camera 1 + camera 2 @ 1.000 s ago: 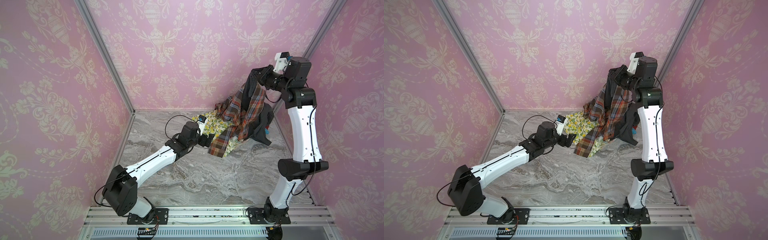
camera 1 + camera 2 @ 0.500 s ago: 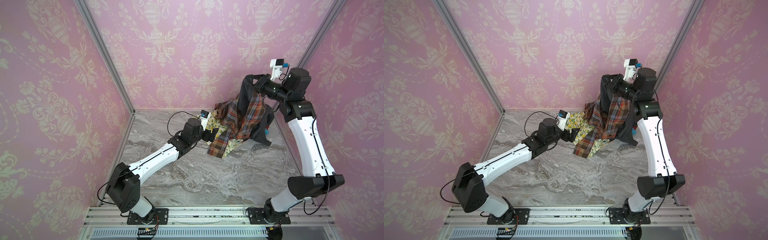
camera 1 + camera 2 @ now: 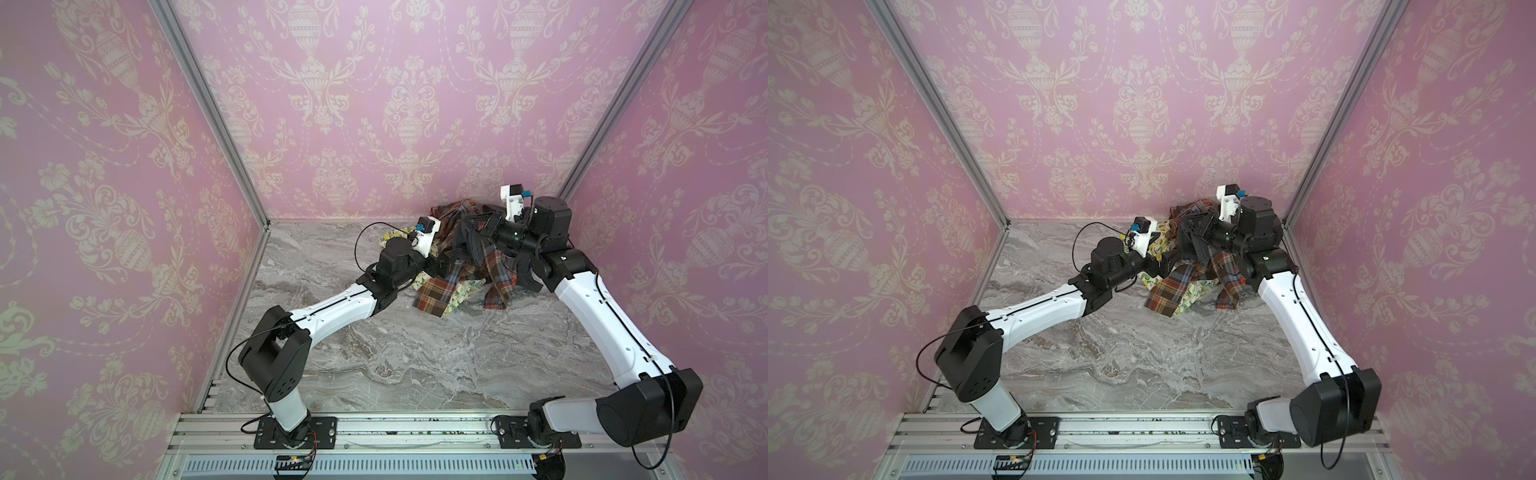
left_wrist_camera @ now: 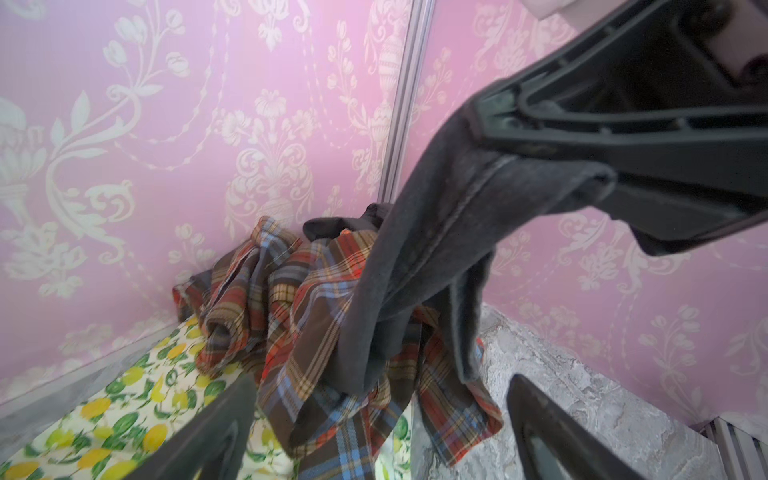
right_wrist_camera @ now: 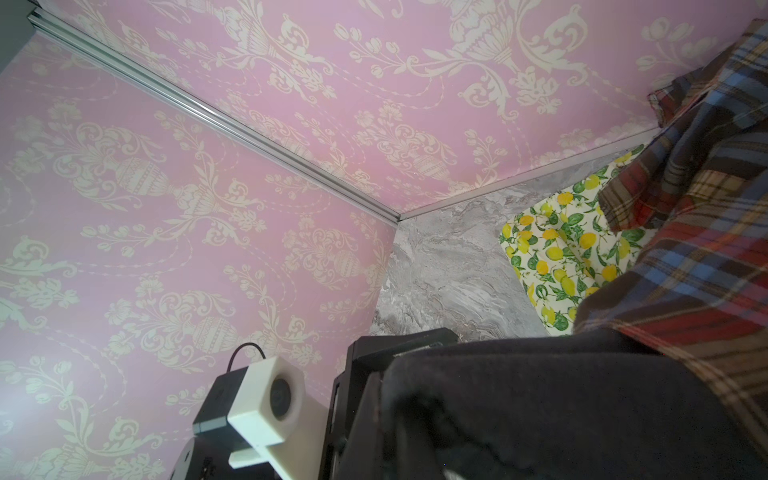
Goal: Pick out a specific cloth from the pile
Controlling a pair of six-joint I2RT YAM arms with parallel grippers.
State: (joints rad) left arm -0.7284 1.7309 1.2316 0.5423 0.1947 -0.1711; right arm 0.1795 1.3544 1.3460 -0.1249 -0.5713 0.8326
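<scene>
No text, label, brand, number or sign can be read in any of the views.

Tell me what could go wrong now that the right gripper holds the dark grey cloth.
1. The plaid shirt is draped around the cloth, so pulling with the right gripper may drag it along.
2. The right gripper pinches only a fold by the seam; the hanging weight could slip out.
3. The open left gripper might catch both layers.
</scene>
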